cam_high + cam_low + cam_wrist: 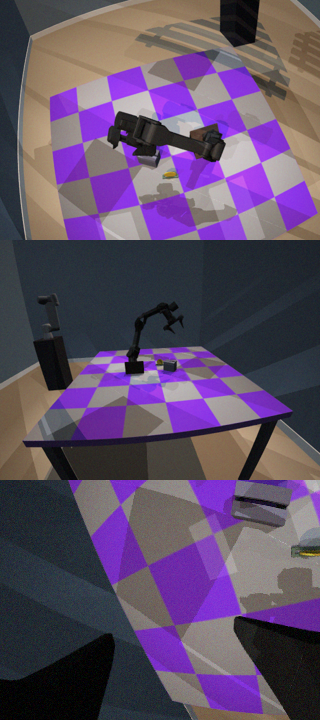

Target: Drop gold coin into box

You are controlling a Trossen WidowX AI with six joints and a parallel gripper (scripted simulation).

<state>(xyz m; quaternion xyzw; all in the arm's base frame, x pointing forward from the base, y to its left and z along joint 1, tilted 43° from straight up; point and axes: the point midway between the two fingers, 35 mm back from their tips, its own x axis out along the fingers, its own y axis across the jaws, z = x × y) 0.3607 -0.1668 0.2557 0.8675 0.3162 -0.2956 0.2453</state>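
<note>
The gold coin stands on edge in the dark-green holder; the wrist view cuts both off at its right edge. The closed grey box stands close to the holder. Its dark lid slot shows in the wrist view; the arm partly covers the box in the top view. My gripper is wide open and empty, high above the table. In the wrist view, box and coin lie up and to the right of the fingertips.
The arm's brown base plate sits on the purple and grey checkered table. A black pedestal stands beyond the table edge, with another arm on it in the exterior view.
</note>
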